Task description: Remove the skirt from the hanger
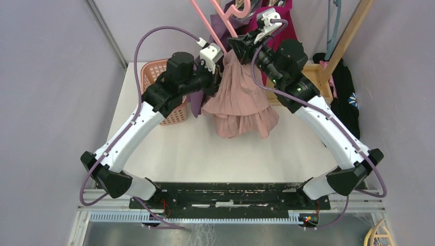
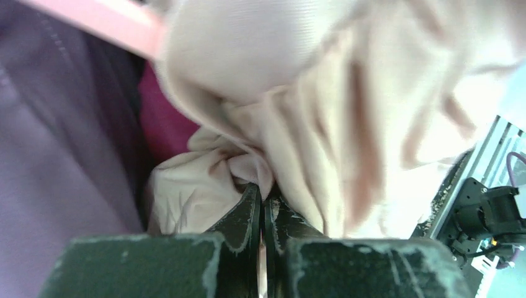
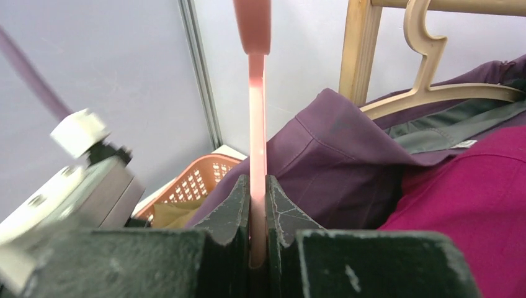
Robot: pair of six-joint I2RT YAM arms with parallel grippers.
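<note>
Purple garment (image 3: pixel 338 161) beside pink hanger (image 3: pixel 257 124), orange basket (image 1: pixel 177 115) beside skirt (image 1: pixel 241 97)

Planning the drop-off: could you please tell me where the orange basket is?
In the top view, the orange basket sits far left on the table, partly under the left arm, just left of the hanging pink skirt.

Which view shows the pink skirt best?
Top external: most of the skirt hangs in full view. Left wrist shows it only as bunched fabric pinched in the left tool. Right wrist shows none of it.
</note>
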